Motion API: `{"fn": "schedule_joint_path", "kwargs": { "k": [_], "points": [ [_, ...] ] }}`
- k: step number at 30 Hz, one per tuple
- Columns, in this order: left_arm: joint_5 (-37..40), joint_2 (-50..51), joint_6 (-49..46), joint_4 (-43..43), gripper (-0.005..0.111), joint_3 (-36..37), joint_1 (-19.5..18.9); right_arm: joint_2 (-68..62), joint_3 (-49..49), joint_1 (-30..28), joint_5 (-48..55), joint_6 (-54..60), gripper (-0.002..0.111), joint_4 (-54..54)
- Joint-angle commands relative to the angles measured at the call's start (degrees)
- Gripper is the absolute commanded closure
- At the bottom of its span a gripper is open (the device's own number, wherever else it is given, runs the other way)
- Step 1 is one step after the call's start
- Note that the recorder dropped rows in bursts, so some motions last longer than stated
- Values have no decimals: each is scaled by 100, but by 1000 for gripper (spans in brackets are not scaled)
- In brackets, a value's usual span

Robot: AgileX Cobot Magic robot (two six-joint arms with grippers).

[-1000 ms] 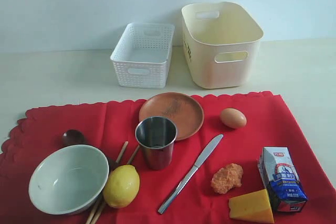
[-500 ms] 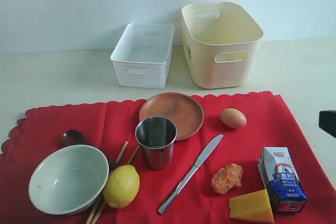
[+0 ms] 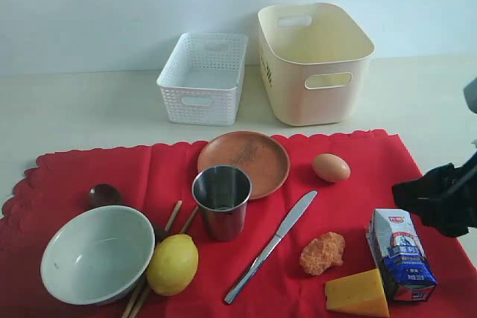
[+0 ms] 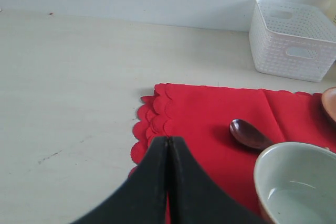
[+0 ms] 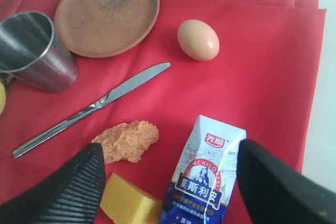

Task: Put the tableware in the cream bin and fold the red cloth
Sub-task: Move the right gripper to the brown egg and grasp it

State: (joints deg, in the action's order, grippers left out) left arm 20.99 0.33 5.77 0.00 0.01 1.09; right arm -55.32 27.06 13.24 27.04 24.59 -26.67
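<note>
Within the last second the right pincer (image 3: 436, 197) had come in from the right edge of the worktop (image 3: 89, 109), where nothing had shown before, and had gone from pressed together to spread wide. It hung over the right edge of the red cloth (image 3: 358, 161), beside the milk carton (image 3: 400, 252), holding nothing. Its outline was blurred in the exterior view, but it was still well above the cloth.

The left pincer (image 4: 168, 142) was pressed together and empty by the cloth's left edge. Nothing else had shifted. The bowl (image 3: 97, 255), steel cup (image 3: 221, 202), plate (image 3: 243, 161), spoon (image 3: 104, 195), chopsticks (image 3: 173, 217) and knife (image 3: 272, 243) all lay on the cloth. The cream bin (image 3: 313, 102) stood empty at the worktop's far edge. The clearing had therefore only begun, probably with a first reach toward the egg.
</note>
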Motion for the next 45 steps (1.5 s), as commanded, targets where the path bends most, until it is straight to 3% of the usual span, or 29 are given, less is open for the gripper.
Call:
{"fn": "schedule_joint_path", "kwargs": {
  "k": [1,8,13,23,36,40,45],
  "points": [
    [-45,-33,11,0,106,-1,-17,-704,464,13,44,109,40,344],
    [-45,-33,11,0,106,-1,-17,-2145,1637,13,673,120,40,828],
    [-45,-33,11,0,106,-1,-17,-3059,2350,13,685,120,40,1373],
    [-45,-33,11,0,106,-1,-17,-4809,3725,145,708,611,40,1485],
    [-45,-33,11,0,106,-1,-17,-6236,4534,161,1060,719,47,1420],
    [-45,-33,11,0,106,-1,-17,-6316,4534,205,990,719,66,1455],
    [-45,-33,11,0,106,-1,-17,-6266,4534,205,964,684,108,1341]
  ]
}}
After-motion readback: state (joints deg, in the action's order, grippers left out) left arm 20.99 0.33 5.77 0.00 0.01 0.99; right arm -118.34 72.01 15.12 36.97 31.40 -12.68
